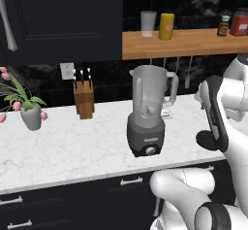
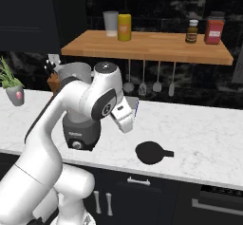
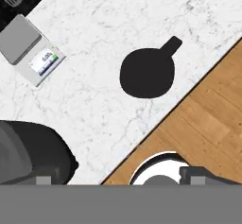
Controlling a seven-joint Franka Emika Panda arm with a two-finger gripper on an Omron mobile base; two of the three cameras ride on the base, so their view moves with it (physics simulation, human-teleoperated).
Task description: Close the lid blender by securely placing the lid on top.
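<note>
The blender (image 1: 147, 111), a clear greyish jar on a dark base with a front knob, stands mid-counter with its mouth uncovered. In the right base view my arm hides most of the blender (image 2: 78, 129). The lid (image 2: 151, 153), a flat black disc with a small tab, lies on the marble near the counter's front edge, right of the blender. From above, the lid (image 3: 147, 72) shows in full. My gripper (image 2: 126, 119) hangs high above the counter between blender and lid. Its fingertips (image 3: 43, 180) stand wide apart, open, with nothing between them.
A small kitchen scale (image 3: 30, 50) sits behind the blender. A knife block (image 1: 84, 100) and a potted plant (image 1: 30, 113) stand to the left. The wooden shelf (image 1: 193, 44) above carries a clear cup (image 1: 148, 24), a yellow cup (image 1: 166, 26) and jars. Utensils (image 2: 142, 84) hang under it.
</note>
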